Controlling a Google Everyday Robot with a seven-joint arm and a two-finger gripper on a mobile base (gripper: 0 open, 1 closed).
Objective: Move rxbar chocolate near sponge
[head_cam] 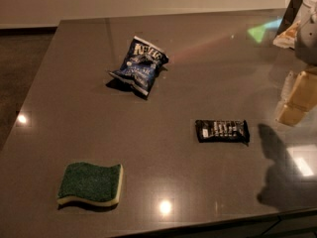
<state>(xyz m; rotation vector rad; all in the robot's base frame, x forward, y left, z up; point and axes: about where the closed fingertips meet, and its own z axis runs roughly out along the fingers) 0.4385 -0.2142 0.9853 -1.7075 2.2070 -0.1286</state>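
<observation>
The gripper (298, 99) hangs at the right edge, right of the flat-lying rxbar chocolate (222, 131); open or closed, I cannot tell. Best straddle its narrow width, then carry toward the near-left sponge (90, 183).

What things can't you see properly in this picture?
Camera view:
gripper, at the right edge over the table: mostly cut off by the frame.
rxbar chocolate: white lettering too small to read.
chip bag: crumpled folds hide part of its name.
sponge: underside hidden against the table.
</observation>
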